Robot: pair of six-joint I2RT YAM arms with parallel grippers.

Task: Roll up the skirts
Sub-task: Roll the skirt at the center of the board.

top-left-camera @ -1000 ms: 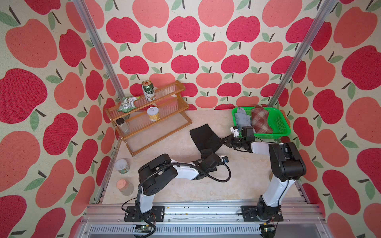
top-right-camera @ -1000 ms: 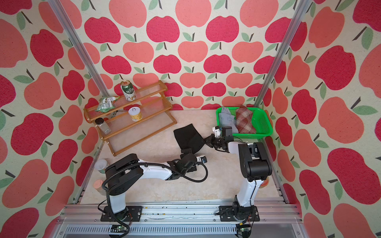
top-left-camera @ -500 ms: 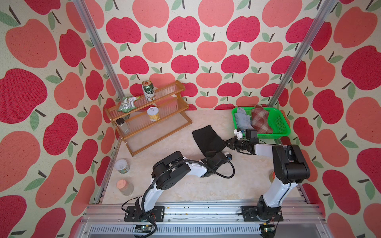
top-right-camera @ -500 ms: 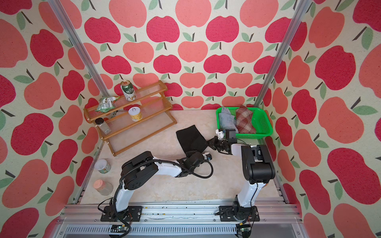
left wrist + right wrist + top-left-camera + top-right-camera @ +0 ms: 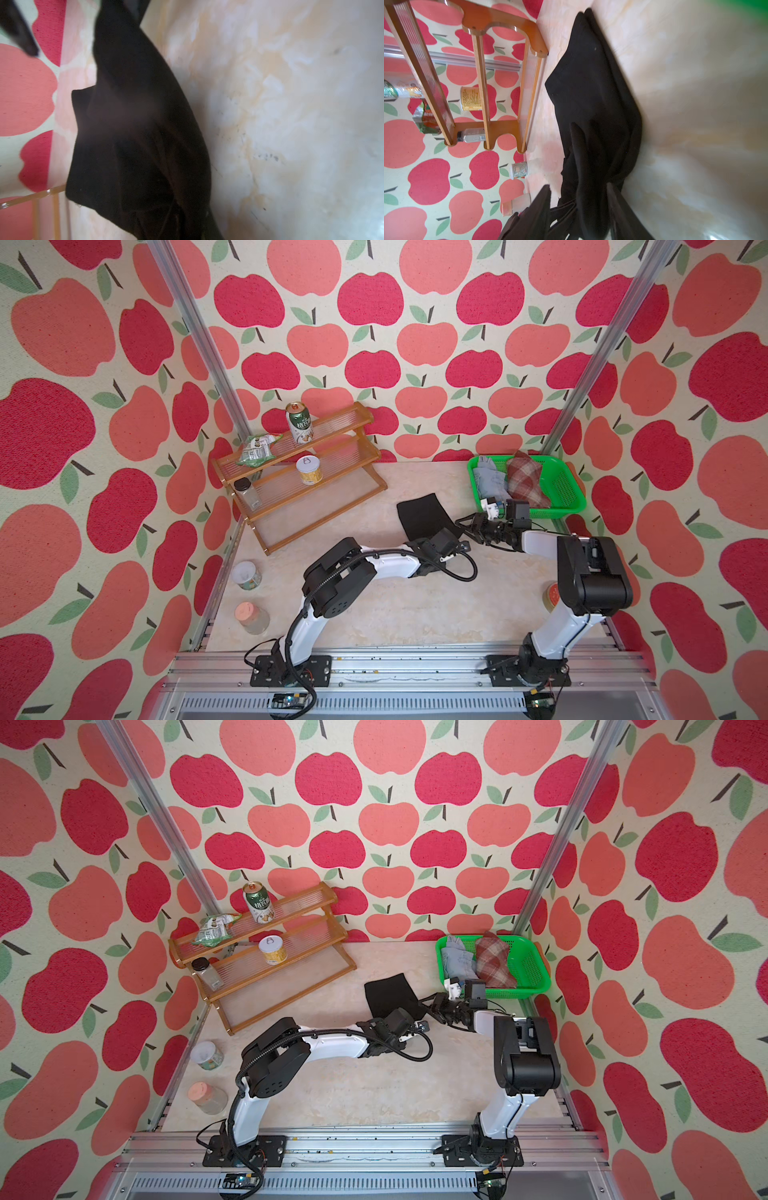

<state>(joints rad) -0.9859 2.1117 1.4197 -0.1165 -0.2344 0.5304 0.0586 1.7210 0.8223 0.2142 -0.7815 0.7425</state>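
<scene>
The black skirt [image 5: 422, 514] [image 5: 388, 992] lies mostly flat on the table's middle. Its near right corner is bunched between my two grippers. My left gripper [image 5: 455, 542] [image 5: 182, 228] reaches in from the left, shut on the skirt's near edge; black cloth [image 5: 135, 124] hides its fingers. From the right, my right gripper [image 5: 463, 524] [image 5: 579, 199] stands open, fingers [image 5: 544, 199] apart with a fold of the skirt [image 5: 591, 83] between them. The denim skirt [image 5: 488, 481] and plaid skirt [image 5: 525, 483] lie in the green basket [image 5: 569, 493] at the back right.
A wooden tiered rack [image 5: 299, 472] with a can, a tin, a packet and a small jar stands at the back left. Two jars [image 5: 247, 574] [image 5: 251, 616] sit by the left edge. Another jar [image 5: 552, 597] is beside my right arm's base.
My left gripper slid right along the skirt's near edge and closed on the cloth. My right gripper, shut on the skirt before, has opened its fingers.
</scene>
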